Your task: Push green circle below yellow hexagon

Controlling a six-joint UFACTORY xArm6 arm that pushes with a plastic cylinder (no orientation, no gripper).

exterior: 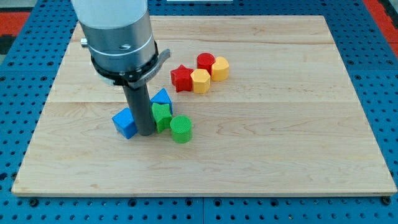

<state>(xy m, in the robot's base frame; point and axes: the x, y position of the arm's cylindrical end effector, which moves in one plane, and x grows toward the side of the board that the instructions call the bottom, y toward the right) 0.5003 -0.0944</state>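
Counter (298, 155): pale wooden board, bare over its right half and along its bottom edge.
Rod: dark and upright, hanging from a grey cylinder near the counter's top-left corner.
Tip (147, 134): resting on the counter left of centre, between the blue cube and the green block, touching or just beside both.
Fingers: the arm has none, so there is no open or closed state to tell; it ends in the plain rod.
Green circle (181, 129): just right of the tip, toward the bottom edge, touching or just beside the green block.
Green block (162, 116): angular, exact shape unclear, partly behind the rod.
Blue cube (124, 122): just left of the tip.
Blue triangle (161, 97): behind the green block, toward the top edge.
Yellow hexagon (200, 81): near centre, toward the top edge, well apart from the green circle.
Red star (181, 78): touching the hexagon's left side.
Red block (206, 61): rounded, just above the hexagon.
Yellow block (220, 67): rounded, at the red block's right.
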